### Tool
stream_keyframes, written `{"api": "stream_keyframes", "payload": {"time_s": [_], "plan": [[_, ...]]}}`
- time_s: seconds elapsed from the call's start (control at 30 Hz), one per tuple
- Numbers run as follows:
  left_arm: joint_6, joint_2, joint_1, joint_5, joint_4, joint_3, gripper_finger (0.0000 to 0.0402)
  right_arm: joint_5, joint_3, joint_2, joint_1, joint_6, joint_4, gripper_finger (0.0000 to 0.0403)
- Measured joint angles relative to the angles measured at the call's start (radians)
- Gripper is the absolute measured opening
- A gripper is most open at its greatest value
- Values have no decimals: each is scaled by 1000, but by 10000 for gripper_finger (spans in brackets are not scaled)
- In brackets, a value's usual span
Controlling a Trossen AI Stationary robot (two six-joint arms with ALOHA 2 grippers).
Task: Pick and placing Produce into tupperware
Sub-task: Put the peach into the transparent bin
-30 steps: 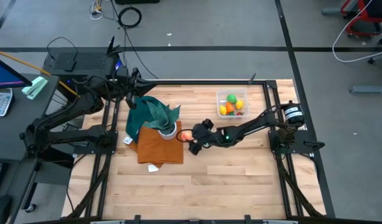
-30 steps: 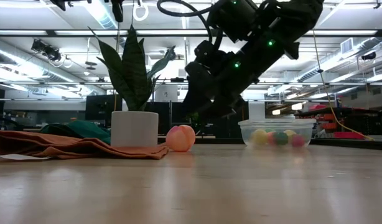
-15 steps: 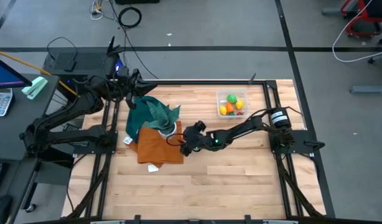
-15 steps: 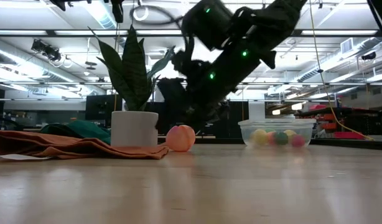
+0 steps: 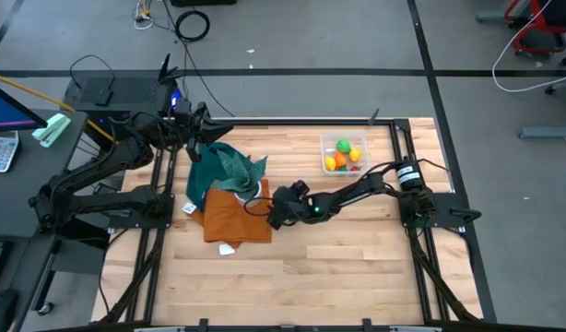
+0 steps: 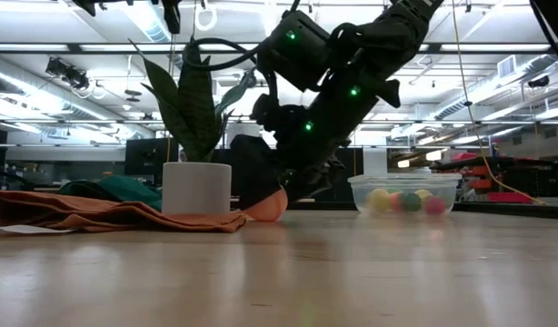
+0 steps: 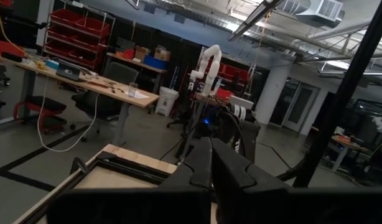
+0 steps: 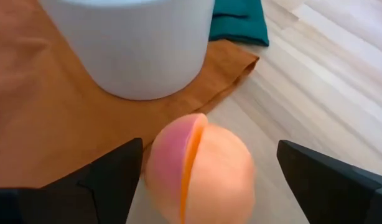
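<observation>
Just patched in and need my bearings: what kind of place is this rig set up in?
Most likely a robotics lab or workshop. Beyond the table are a workbench with office chairs, red shelving stacked with bins, and another white robot arm. Bare ducts and strip lights run overhead.

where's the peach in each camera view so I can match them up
High view: hidden under the right gripper, beside the white pot.
Low view: peach on the table right of the white pot, partly behind the gripper.
Left wrist view: not visible.
Right wrist view: peach centre, between the open fingers.
Shared landmark: white pot.
</observation>
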Motion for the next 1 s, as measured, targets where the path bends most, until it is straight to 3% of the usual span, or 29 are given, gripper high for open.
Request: {"api": "stream_keyframes", "payload": {"time_s": [0.33, 0.63, 1.0], "plan": [[0, 0, 0, 0, 0, 0, 26, -24, 0, 0, 0, 19, -9, 260], [0, 0, 0, 0, 0, 0, 9, -27, 0, -28, 0, -24, -33, 185], [2, 0, 0, 0, 1, 0, 23, 27, 0, -172, -29, -60, -269, 189]]}}
